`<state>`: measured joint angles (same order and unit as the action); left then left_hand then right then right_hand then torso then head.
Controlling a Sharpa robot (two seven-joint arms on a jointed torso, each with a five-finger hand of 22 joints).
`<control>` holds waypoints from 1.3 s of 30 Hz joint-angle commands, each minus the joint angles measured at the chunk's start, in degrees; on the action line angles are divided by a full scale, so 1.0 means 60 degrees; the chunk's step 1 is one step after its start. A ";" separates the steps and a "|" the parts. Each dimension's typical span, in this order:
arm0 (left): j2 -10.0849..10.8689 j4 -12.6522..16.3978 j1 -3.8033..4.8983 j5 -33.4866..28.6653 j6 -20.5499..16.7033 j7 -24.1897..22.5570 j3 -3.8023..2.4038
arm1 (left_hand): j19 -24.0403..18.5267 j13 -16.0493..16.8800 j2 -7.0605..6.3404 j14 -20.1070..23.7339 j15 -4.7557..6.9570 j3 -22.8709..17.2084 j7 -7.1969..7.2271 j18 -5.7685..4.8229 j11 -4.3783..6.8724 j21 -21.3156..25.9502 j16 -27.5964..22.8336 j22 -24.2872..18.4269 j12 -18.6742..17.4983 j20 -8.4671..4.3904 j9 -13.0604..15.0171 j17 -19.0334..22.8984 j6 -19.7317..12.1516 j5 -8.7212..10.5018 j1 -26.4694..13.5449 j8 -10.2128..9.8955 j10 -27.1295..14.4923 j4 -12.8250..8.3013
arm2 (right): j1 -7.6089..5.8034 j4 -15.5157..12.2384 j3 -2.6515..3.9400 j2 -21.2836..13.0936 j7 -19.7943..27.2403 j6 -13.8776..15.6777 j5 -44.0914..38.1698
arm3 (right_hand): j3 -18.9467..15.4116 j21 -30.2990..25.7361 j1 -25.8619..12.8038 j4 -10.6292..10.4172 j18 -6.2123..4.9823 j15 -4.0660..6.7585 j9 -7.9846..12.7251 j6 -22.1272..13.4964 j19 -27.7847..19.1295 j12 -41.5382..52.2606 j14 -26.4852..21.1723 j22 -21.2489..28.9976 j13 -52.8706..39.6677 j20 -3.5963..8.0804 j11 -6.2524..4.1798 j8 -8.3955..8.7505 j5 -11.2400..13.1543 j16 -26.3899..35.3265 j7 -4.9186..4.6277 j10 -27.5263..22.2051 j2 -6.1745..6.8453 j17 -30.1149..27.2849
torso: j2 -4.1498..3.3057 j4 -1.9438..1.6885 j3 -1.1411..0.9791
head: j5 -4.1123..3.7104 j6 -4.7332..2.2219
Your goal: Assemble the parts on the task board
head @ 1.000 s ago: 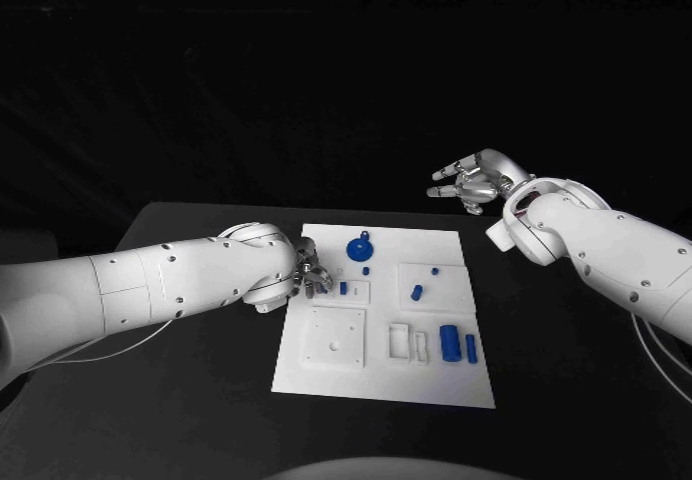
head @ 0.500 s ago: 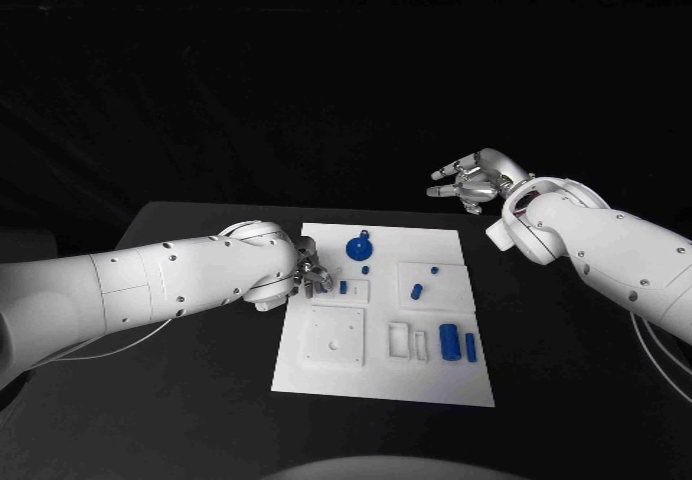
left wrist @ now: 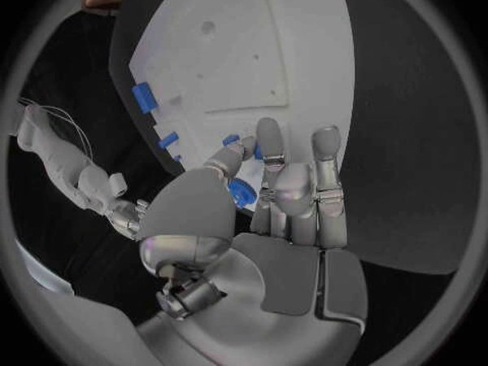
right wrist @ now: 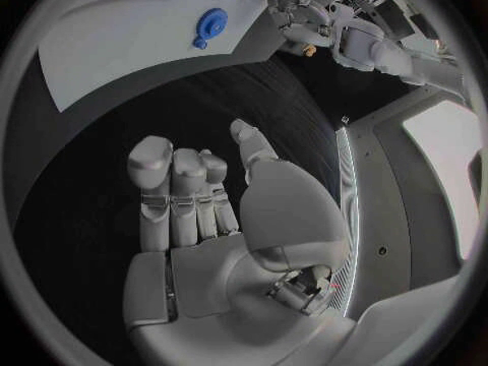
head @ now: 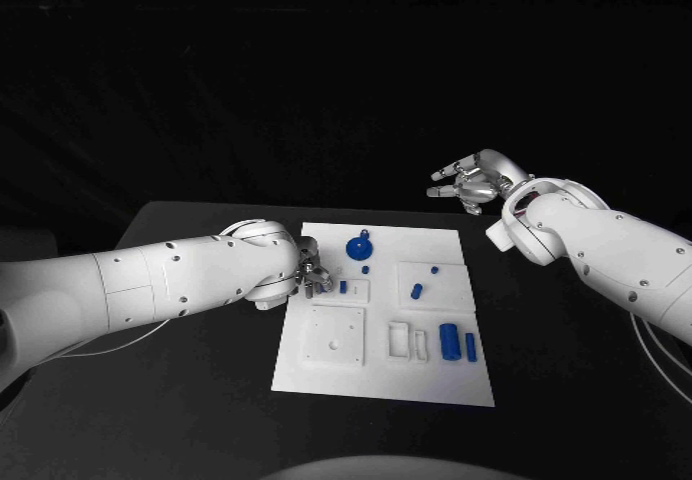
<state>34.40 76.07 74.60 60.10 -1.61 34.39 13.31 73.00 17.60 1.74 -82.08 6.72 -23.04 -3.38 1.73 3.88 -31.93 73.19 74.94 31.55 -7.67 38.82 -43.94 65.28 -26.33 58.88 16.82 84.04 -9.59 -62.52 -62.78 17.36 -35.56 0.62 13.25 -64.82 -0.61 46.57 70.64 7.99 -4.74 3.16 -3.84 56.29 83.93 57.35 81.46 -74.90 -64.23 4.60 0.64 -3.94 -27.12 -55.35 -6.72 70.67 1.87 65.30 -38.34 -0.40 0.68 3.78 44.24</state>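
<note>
The white task board (head: 382,385) lies mid-table. Blue parts lie on it: a round gear-like piece (head: 361,243) at the far end, a small peg (head: 343,287) in a little square frame, a slanted piece (head: 417,292), a thick cylinder (head: 450,341) and a slim bar (head: 470,347). My left hand (head: 307,277) hangs over the board's left edge, fingers curled. In the left wrist view its thumb tip covers the peg (left wrist: 232,139); whether it grips it is hidden. My right hand (head: 469,182) is raised beyond the board's far right corner, fingers apart, holding nothing.
A white square plate with a hole (head: 335,335) and narrow slots (head: 407,343) take up the board's near half. Black table (head: 173,400) surrounds the board on all sides. The right wrist view shows the gear-like piece (right wrist: 211,24) on the board (right wrist: 122,41).
</note>
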 commanded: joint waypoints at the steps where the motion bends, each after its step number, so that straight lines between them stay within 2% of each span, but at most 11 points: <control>1: -0.0062 -0.0017 -0.0117 0.0042 0.0486 0.0171 0.0079 | 0.0011 -0.0013 0.0027 -0.0013 0.0029 0.0118 0.0820 0.0125 0.0052 -0.0014 0.0023 0.0163 0.0044 0.0059 -0.0016 0.0010 0.0873 0.0096 0.0166 -0.0051 0.0457 0.0035 | 0.0007 -0.0005 0.0002 0.0011 0.0046 -0.0081 -0.0061 | 0.0065 -0.0062 -0.0063 -0.0003 -0.0148 0.0041 0.0012 0.0065 0.0351 0.0007 -0.0046 -0.0955 -0.0014 -0.0020 -0.0016 0.0058 -0.0034 0.0061 -0.0016 -0.0026 -0.0004 -0.0008 | -0.0002 0.0008 -0.0004 | 0.0011 0.0003; 3: -0.0096 -0.0053 -0.0122 0.0046 0.0473 0.0167 0.0079 | 0.0018 -0.0018 0.0032 -0.0013 0.0029 0.0214 0.0830 0.0124 0.0054 -0.0005 0.0019 0.0161 0.0051 0.0062 -0.0001 0.0018 0.0887 0.0388 0.0208 -0.0049 0.0457 0.0122 | 0.0010 0.0001 0.0002 0.0018 0.0048 -0.0083 -0.0061 | 0.0065 -0.0062 -0.0063 -0.0003 -0.0148 0.0041 0.0012 0.0065 0.0351 0.0007 -0.0046 -0.0955 -0.0014 -0.0020 -0.0016 0.0058 -0.0034 0.0061 -0.0016 -0.0026 -0.0004 -0.0008 | -0.0002 0.0014 -0.0004 | 0.0014 -0.0004; 10: -0.0170 -0.0202 -0.0160 0.0050 0.0514 0.0184 0.0079 | 0.0028 -0.0033 -0.0045 -0.0008 0.0037 0.0393 0.0845 0.0113 0.0057 0.0023 0.0010 0.0159 0.0059 0.0056 0.0034 0.0042 0.0894 0.0584 0.0271 -0.0061 0.0456 0.0315 | 0.0019 0.0010 0.0002 0.0023 0.0050 -0.0090 -0.0055 | 0.0065 -0.0062 -0.0063 -0.0003 -0.0148 0.0041 0.0012 0.0065 0.0351 0.0007 -0.0046 -0.0955 -0.0014 -0.0020 -0.0016 0.0058 -0.0034 0.0061 -0.0016 -0.0026 -0.0004 -0.0008 | -0.0003 0.0010 -0.0005 | -0.0010 0.0006; 14: -0.0184 -0.0268 -0.0168 0.0055 0.0544 0.0206 0.0078 | 0.0038 -0.0036 -0.0109 -0.0009 0.0041 0.0550 0.0863 0.0102 0.0063 0.0037 0.0012 0.0160 0.0066 0.0052 0.0044 0.0042 0.0902 0.0921 0.0275 -0.0074 0.0456 0.0479 | 0.0021 0.0012 0.0002 0.0017 0.0048 -0.0088 -0.0053 | 0.0065 -0.0062 -0.0063 -0.0003 -0.0148 0.0041 0.0012 0.0065 0.0351 0.0007 -0.0046 -0.0955 -0.0014 -0.0020 -0.0016 0.0058 -0.0034 0.0061 -0.0016 -0.0026 -0.0004 -0.0008 | -0.0003 0.0002 -0.0007 | -0.0014 0.0011; 20: -0.0174 -0.0312 -0.0172 0.0072 0.0521 0.0211 0.0078 | 0.0054 -0.0040 -0.0329 -0.0004 0.0054 0.0851 0.0898 0.0084 0.0074 0.0070 0.0002 0.0157 0.0072 0.0038 0.0031 0.0061 0.0935 0.1160 0.0256 -0.0111 0.0457 0.0801 | 0.0024 0.0012 0.0002 0.0013 0.0049 -0.0081 -0.0051 | 0.0057 -0.0076 -0.0067 -0.0010 -0.0149 0.0039 0.0013 0.0052 0.0352 -0.0003 -0.0048 -0.0952 -0.0005 -0.0021 -0.0015 0.0060 -0.0033 0.0072 -0.0017 -0.0032 -0.0002 -0.0016 | -0.0002 0.0001 0.0001 | -0.0014 0.0001; 24: -0.0151 -0.0328 -0.0173 0.0087 0.0470 0.0200 0.0078 | 0.0067 -0.0040 -0.0576 -0.0005 0.0069 0.1154 0.0926 0.0061 0.0088 0.0097 0.0001 0.0157 0.0074 0.0018 0.0001 0.0061 0.0995 0.1688 0.0211 -0.0140 0.0456 0.1224 | 0.0027 0.0011 0.0002 0.0006 0.0051 -0.0072 -0.0047 | 0.0051 -0.0080 -0.0069 -0.0013 -0.0150 0.0038 0.0013 0.0029 0.0351 -0.0015 -0.0047 -0.0952 0.0005 -0.0022 -0.0012 0.0059 -0.0041 0.0074 -0.0021 -0.0038 0.0002 -0.0017 | -0.0003 0.0001 0.0003 | -0.0019 -0.0001; 25: -0.0144 -0.0332 -0.0173 0.0097 0.0461 0.0196 0.0078 | 0.0075 -0.0042 -0.0652 -0.0002 0.0072 0.1208 0.0931 0.0050 0.0087 0.0106 -0.0001 0.0160 0.0069 0.0011 -0.0012 0.0064 0.1012 0.1727 0.0297 -0.0157 0.0456 0.1400 | 0.0028 0.0011 0.0002 0.0003 0.0052 -0.0069 -0.0045 | 0.0051 -0.0080 -0.0069 -0.0013 -0.0150 0.0038 0.0013 0.0029 0.0351 -0.0015 -0.0047 -0.0952 0.0005 -0.0022 -0.0012 0.0059 -0.0041 0.0074 -0.0021 -0.0038 0.0002 -0.0017 | -0.0003 0.0003 0.0004 | -0.0023 -0.0006; 30: -0.0112 -0.0336 -0.0177 0.0131 0.0410 0.0171 0.0077 | 0.0079 -0.0045 -0.0914 0.0000 0.0075 0.1275 0.0938 0.0040 0.0089 0.0133 -0.0023 0.0161 0.0061 0.0004 -0.0027 0.0097 0.1042 0.1806 0.0430 -0.0181 0.0455 0.1712 | 0.0036 0.0011 0.0002 -0.0008 0.0056 -0.0060 -0.0041 | 0.0043 -0.0094 -0.0067 -0.0017 -0.0152 0.0036 0.0012 0.0008 0.0350 -0.0019 -0.0049 -0.0949 0.0009 -0.0024 -0.0009 0.0059 -0.0039 0.0080 -0.0027 -0.0043 0.0010 -0.0021 | -0.0002 0.0006 0.0008 | -0.0027 -0.0005; 33: -0.0095 -0.0332 -0.0180 0.0149 0.0380 0.0155 0.0077 | 0.0087 -0.0049 -0.1201 0.0002 0.0082 0.1236 0.0943 0.0033 0.0090 0.0148 -0.0034 0.0163 0.0052 -0.0003 -0.0040 0.0109 0.1082 0.1897 0.0564 -0.0192 0.0454 0.2114 | 0.0042 0.0010 0.0002 -0.0015 0.0056 -0.0059 -0.0040 | 0.0043 -0.0094 -0.0067 -0.0017 -0.0152 0.0036 0.0012 0.0008 0.0350 -0.0019 -0.0049 -0.0949 0.0009 -0.0024 -0.0009 0.0059 -0.0039 0.0080 -0.0027 -0.0043 0.0010 -0.0021 | -0.0003 0.0001 0.0009 | -0.0035 -0.0011; 37: -0.0077 -0.0324 -0.0185 0.0163 0.0362 0.0139 0.0076 | 0.0083 -0.0057 -0.1484 0.0010 0.0085 0.1255 0.0943 0.0024 0.0089 0.0166 -0.0061 0.0160 0.0033 -0.0012 -0.0041 0.0145 0.1108 0.2039 0.0653 -0.0194 0.0455 0.2433 | 0.0049 0.0006 0.0002 -0.0021 0.0056 -0.0058 -0.0039 | 0.0043 -0.0094 -0.0067 -0.0017 -0.0152 0.0036 0.0012 0.0008 0.0350 -0.0019 -0.0049 -0.0949 0.0009 -0.0024 -0.0009 0.0059 -0.0039 0.0080 -0.0027 -0.0043 0.0010 -0.0021 | -0.0005 -0.0001 0.0003 | -0.0034 -0.0010; 39: -0.0064 -0.0312 -0.0188 0.0171 0.0346 0.0145 0.0076 | 0.0084 -0.0058 -0.1553 0.0009 0.0088 0.1248 0.0941 0.0023 0.0089 0.0173 -0.0065 0.0162 0.0029 -0.0012 -0.0045 0.0148 0.1119 0.2060 0.0709 -0.0197 0.0454 0.2558 | 0.0052 0.0003 0.0002 -0.0024 0.0056 -0.0058 -0.0038 | 0.0043 -0.0094 -0.0067 -0.0017 -0.0152 0.0036 0.0012 0.0008 0.0350 -0.0019 -0.0049 -0.0949 0.0009 -0.0024 -0.0009 0.0059 -0.0039 0.0080 -0.0027 -0.0043 0.0010 -0.0021 | -0.0003 -0.0001 0.0003 | -0.0035 -0.0010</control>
<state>34.00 74.16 73.98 60.58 -0.41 34.53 13.41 73.00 17.30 -7.18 -82.08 6.73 -15.53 2.39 1.75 4.30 -31.26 73.18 74.92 31.83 -7.67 38.60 -43.10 71.64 -14.14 63.09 15.70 83.63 5.52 -62.26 -62.69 17.36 -35.69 0.64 13.27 -64.79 -0.61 46.26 70.65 7.99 -4.74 3.16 -3.84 56.29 83.93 57.35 81.46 -74.91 -64.23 4.60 0.64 -3.93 -27.12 -55.11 -6.72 70.67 1.87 65.24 -38.36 -0.39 0.73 3.58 44.16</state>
